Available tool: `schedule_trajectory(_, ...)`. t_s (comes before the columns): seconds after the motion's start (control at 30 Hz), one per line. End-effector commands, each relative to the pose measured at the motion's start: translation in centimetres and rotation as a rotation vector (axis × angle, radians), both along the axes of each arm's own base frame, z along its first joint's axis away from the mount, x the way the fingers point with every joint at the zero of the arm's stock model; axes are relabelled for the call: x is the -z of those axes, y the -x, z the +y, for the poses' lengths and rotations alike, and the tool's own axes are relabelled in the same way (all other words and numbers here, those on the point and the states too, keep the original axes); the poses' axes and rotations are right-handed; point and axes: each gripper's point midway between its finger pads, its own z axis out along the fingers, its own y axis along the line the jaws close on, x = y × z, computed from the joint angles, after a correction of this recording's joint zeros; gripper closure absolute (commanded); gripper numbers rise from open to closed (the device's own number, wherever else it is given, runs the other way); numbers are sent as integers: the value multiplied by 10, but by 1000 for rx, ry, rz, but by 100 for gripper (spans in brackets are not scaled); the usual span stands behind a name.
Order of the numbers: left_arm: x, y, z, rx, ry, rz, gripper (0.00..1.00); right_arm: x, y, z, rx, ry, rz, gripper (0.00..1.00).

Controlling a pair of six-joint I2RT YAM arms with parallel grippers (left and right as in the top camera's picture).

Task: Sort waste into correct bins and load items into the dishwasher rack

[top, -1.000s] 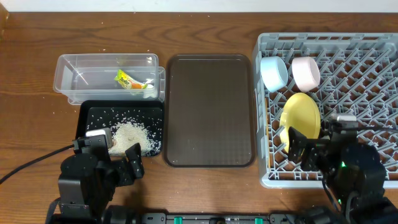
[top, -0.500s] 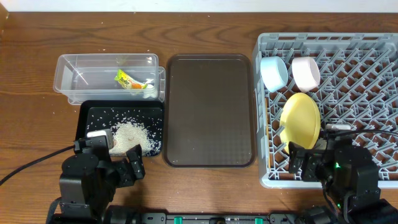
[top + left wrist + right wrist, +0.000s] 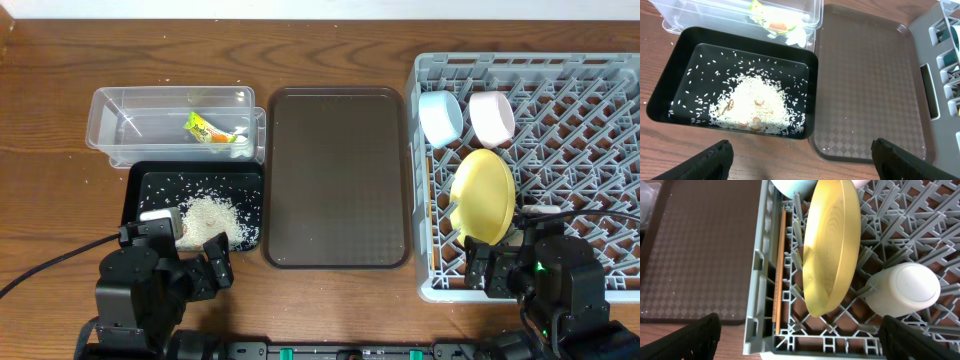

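Looked done: plate (image 3: 484, 195) in rack (image 3: 530, 62), wrapper (image 3: 203, 128), rice (image 3: 212, 218) binned. Left gripper (image 3: 802, 157), right gripper (image 3: 802, 337) jaws gaped empty; next, just retreat.

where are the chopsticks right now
In the right wrist view, the chopsticks lie flat inside the dishwasher rack, along its wall nearest the brown tray, just beside the upright yellow plate.
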Motion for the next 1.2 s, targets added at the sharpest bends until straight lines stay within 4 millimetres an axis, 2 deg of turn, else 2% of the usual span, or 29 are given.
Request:
schedule_trajectory(0.0, 3, 1, -1, 4, 2, 6, 9, 2, 0, -2, 18, -4, 6, 1)
schedule_trajectory(0.63, 3, 1, -1, 4, 2, 6, 9, 2, 0, -2, 18, -4, 6, 1)
schedule_trajectory(0.73, 3, 1, -1, 4, 2, 6, 9, 2, 0, -9, 25, 47, -2, 1)
schedule_trajectory(0.9, 3, 1, -1, 4, 2, 6, 8, -10, -15, -13, 16, 77, -138, 1)
schedule_trajectory(1.03, 3, 1, -1, 4, 2, 6, 8, -20, -28, -17, -5, 115, -345, 1)
schedule_trajectory(1.17, 3, 1, -1, 4, 2, 6, 8, -20, -32, -20, 11, 105, -512, 1)
